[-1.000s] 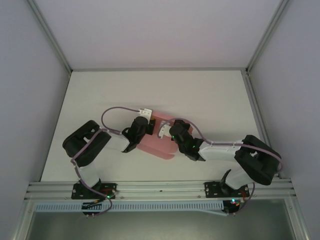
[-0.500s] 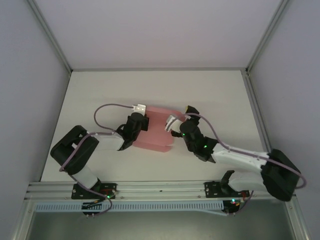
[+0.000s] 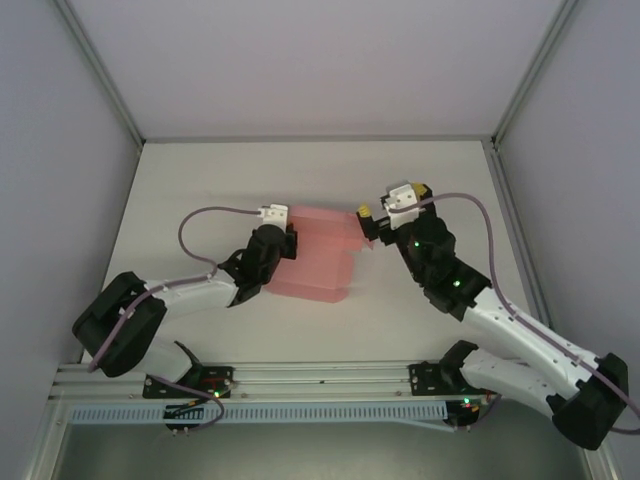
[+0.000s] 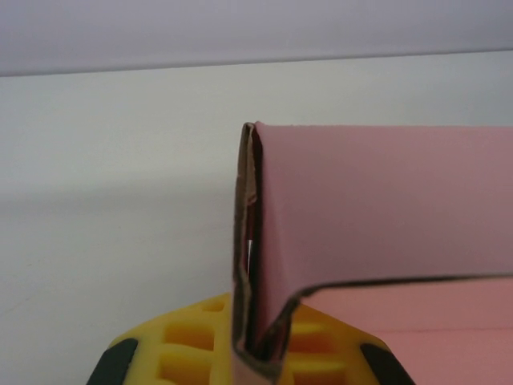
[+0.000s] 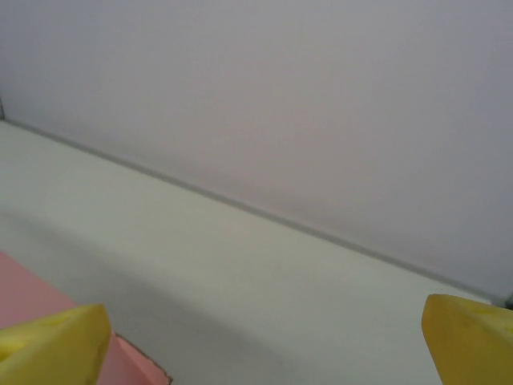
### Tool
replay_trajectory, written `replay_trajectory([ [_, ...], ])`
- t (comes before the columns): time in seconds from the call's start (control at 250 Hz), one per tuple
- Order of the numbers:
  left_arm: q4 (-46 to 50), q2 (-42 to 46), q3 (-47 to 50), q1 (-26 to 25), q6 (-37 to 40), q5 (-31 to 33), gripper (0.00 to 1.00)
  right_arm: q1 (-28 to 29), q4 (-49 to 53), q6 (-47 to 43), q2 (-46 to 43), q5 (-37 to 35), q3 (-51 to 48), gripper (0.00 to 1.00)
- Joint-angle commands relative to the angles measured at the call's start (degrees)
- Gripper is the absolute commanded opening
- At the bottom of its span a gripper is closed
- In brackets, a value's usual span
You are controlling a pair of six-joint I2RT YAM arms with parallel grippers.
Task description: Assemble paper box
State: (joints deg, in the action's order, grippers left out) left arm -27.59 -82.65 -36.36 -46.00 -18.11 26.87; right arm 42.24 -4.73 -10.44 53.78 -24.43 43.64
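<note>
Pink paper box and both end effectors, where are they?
pink paper box (image 3: 320, 252), top view, upper panel
left end effector (image 4: 255, 349), left wrist view, between yellow fingers
right end effector (image 5: 268, 341), right wrist view, between yellow fingers

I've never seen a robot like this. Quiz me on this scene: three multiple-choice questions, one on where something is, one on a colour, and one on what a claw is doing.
1. Where is the paper box on the table?
A. In the far left corner
B. Near the middle, between the left gripper and the right gripper
C. Hanging over the near edge

2. What colour is the paper box?
A. Blue
B. White
C. Pink

3. What is the left gripper doing?
A. Pinching an edge of the paper box
B. Held open high above the table
C. Holding a pen

Answers:
1 B: the top view shows it mid-table with a gripper at each side.
2 C: it looks pink in every view.
3 A: the left wrist view shows the card's edge squeezed between the yellow pads.
</note>
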Motion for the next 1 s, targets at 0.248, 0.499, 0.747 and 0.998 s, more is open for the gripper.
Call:
replay_trajectory([
  [0.248, 0.7, 5.02, 0.96, -0.95, -2.48, -0.49, 0.0, -2.44, 6.86, 6.94, 10.32, 8.27, 3.06, 1.0],
  [0.499, 0.31, 4.71, 0.69, -1.11, -3.4, -3.0, 0.0, -2.45, -6.96, 11.51, 11.45, 16.27, -0.83, 1.0],
  [0.747, -1.07, 4.69, 0.76, -1.29, -5.28, -4.25, 0.0, -2.44, -17.22, 21.13, 10.42, 10.6, -6.36, 1.0],
  [0.998, 2.9, 5.6, -0.19, -1.28, -5.65, 2.05, 0.0, -2.4, -2.21, 24.65, 1.41, 8.06, -9.08, 1.0],
])
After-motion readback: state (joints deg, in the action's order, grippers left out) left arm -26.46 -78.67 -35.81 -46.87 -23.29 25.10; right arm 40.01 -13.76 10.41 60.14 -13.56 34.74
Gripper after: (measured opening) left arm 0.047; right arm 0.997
